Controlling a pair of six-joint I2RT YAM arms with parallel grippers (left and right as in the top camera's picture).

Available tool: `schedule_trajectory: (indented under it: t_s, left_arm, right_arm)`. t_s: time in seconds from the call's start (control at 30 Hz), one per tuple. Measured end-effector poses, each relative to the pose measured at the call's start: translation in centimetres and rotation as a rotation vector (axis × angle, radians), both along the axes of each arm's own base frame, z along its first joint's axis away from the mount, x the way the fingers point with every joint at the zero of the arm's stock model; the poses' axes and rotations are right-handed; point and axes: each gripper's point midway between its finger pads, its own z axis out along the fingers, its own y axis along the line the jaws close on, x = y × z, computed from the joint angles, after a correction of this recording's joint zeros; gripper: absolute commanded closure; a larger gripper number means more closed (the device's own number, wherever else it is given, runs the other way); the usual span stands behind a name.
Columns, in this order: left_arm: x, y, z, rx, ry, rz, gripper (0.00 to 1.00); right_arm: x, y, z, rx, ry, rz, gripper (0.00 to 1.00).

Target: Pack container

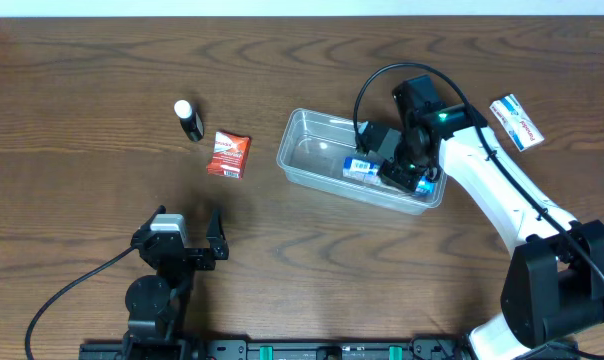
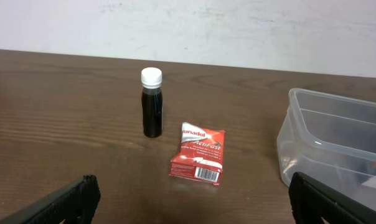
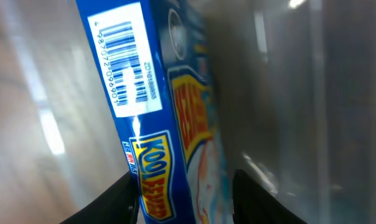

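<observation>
Right claw [image 3: 183, 180] inside container [image 1: 284, 152], seemingly gripping blue box [image 3: 175, 124].

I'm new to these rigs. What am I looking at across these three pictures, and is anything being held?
Two robot arms work at a wooden table. One picture looks down from above; the other two come from cameras on each wrist. The left hand sits open, empty. The right hand reaches into the clear container, closed on a blue packet. Outside it are a dark bottle with white cap, a red packet and a white box.
</observation>
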Motion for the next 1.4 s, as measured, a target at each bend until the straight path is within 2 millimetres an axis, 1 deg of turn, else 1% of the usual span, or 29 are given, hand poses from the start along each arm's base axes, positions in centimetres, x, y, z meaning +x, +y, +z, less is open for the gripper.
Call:
schedule_trajectory:
  t_s: [0.1, 0.17, 0.37, 0.4, 0.47, 0.57, 0.87, 1.07, 1.17, 1.3, 1.4]
  left_arm:
    - [0.0, 0.0, 0.0, 0.000, 0.000, 0.000, 0.02]
    - [0.0, 0.0, 0.0, 0.000, 0.000, 0.000, 0.02]
    - [0.0, 0.0, 0.0, 0.000, 0.000, 0.000, 0.02]
    - [0.0, 0.0, 0.0, 0.000, 0.000, 0.000, 0.02]
    - [0.0, 0.0, 0.0, 0.000, 0.000, 0.000, 0.02]
    - [0.0, 0.0, 0.0, 0.000, 0.000, 0.000, 0.02]
    - [0.0, 0.0, 0.0, 0.000, 0.000, 0.000, 0.02]
    - [0.0, 0.0, 0.0, 0.000, 0.000, 0.000, 0.02]
    - [0.0, 0.0, 0.0, 0.000, 0.000, 0.000, 0.02]
    - [0.0, 0.0, 0.0, 0.000, 0.000, 0.000, 0.02]
    - [0.0, 0.0, 0.0, 0.000, 0.000, 0.000, 0.02]
  right_arm:
    - [0.8, -0.6, 0.0, -0.036, -0.033, -0.025, 0.58]
    - [0.9, -0.9, 0.0, -0.050, -0.039, -0.036, 0.59]
    - [1.0, -1.2, 0.0, -0.068, -0.045, -0.051, 0.67]
    - [1.0, -1.2, 0.0, -0.068, -0.045, -0.052, 0.69]
    - [1.0, -1.3, 0.0, -0.068, -0.044, -0.055, 0.77]
    - [1.0, -1.2, 0.0, -0.067, -0.045, -0.058, 0.85]
    - [1.2, -1.5, 0.0, -0.082, -0.051, -0.065, 0.85]
    - [1.6, -2.5, 0.2, -0.143, -0.076, -0.056, 0.85]
    - [2.1, -2.8, 0.5, -0.169, -0.104, -0.035, 0.87]
    - [3.6, -2.7, 1.1, -0.177, -0.168, 0.000, 0.87]
    - [4.5, -2.5, 1.4, -0.178, -0.209, 0.024, 0.90]
